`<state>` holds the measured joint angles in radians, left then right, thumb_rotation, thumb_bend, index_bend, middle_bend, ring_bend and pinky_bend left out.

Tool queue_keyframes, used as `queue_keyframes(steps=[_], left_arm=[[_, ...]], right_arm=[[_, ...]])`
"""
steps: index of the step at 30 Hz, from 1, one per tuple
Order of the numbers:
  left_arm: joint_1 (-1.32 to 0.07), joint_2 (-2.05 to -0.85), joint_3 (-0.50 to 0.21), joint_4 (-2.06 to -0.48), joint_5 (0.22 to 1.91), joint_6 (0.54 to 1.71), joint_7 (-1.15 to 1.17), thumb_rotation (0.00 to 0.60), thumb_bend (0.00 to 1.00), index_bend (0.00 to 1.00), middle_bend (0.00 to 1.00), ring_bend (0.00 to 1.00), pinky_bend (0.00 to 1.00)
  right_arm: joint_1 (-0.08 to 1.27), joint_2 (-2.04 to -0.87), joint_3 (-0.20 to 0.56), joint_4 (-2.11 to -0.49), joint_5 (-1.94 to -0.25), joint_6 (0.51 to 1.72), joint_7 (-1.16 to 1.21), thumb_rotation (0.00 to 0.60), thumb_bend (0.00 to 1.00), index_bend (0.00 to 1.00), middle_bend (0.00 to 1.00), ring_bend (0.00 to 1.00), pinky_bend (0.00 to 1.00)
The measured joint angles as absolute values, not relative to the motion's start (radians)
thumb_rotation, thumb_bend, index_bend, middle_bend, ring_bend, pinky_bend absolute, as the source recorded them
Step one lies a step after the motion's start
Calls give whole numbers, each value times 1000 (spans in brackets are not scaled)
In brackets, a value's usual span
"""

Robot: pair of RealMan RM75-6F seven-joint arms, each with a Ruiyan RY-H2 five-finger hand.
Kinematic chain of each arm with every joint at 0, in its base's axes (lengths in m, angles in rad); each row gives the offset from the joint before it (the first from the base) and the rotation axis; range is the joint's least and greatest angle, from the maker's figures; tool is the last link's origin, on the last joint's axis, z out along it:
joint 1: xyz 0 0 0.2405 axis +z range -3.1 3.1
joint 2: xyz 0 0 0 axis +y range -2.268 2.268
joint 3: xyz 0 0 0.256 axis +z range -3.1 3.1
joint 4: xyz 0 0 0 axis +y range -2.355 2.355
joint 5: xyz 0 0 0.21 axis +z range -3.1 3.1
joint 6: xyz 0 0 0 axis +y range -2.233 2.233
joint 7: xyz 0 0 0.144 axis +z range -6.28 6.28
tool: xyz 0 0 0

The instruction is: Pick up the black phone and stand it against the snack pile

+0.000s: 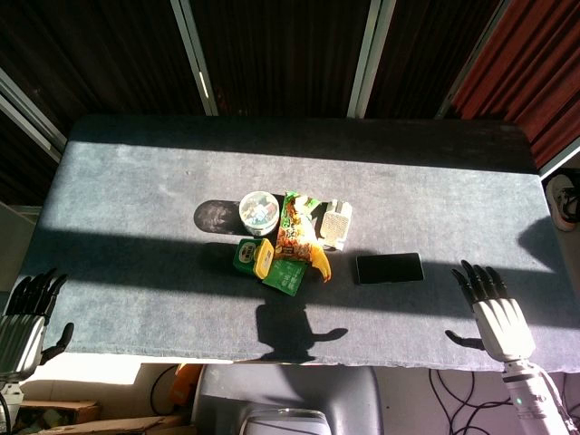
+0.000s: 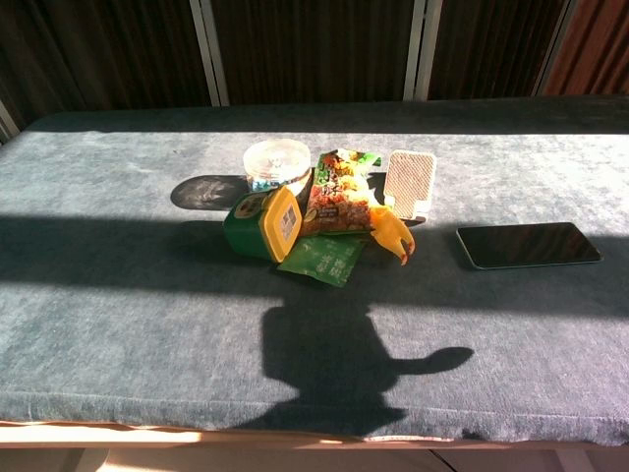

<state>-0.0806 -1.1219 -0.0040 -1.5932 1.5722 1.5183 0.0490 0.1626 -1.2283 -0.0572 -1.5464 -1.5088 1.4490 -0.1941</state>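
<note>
The black phone (image 1: 390, 268) (image 2: 528, 244) lies flat on the grey table, screen up, just right of the snack pile (image 1: 288, 237) (image 2: 324, 206). The pile holds a round clear tub, a green canister with a yellow lid, an orange snack bag, a green packet and a pale box. My right hand (image 1: 494, 308) hovers open near the table's front right edge, fingers spread, right of the phone and apart from it. Off the front left corner, my left hand (image 1: 27, 317) hangs empty with fingers extended. Neither hand shows in the chest view.
The grey cloth-covered table (image 1: 136, 208) (image 2: 118, 285) is crossed by bands of sunlight and shadow. My own shadow falls on the front middle of the table. Cardboard boxes and cables lie on the floor below the front edge.
</note>
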Motion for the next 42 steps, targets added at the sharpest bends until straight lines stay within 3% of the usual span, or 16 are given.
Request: queue_keyframes(steps=[8,13,20,28,42], left_arm=[[-80,-1118,-5,-1594,1573,1520,41,600,395,0,0,0,0],[-88,-1115,-6,-1588,1572,1503,32,600,395,0,0,0,0],[-90,-1111,-6,-1587,1569,1501,21,600,395,0,0,0,0],[-89,-1110,-6,-1588,1569,1502,20,600,396,0,0,0,0],[-89,-1110,-6,-1586,1570,1503,16,600,395,0,0,0,0]], right_arm=[[184,-1237,-38,-1542,-1506,1393,-192,600,76,0,0,0,58],[240,-1257,-11,-1520,-1480,1286,-172,600,80,9,12,0,123],[368,-1303,47,-1442,-1409,1062,-119,600,139,168,132,3,160],[504,-1415,111,-1237,-1359,901,-21,600,202,338,212,70,174],[579,-1493,115,-1096,-1334,778,85,600,232,403,242,103,176]])
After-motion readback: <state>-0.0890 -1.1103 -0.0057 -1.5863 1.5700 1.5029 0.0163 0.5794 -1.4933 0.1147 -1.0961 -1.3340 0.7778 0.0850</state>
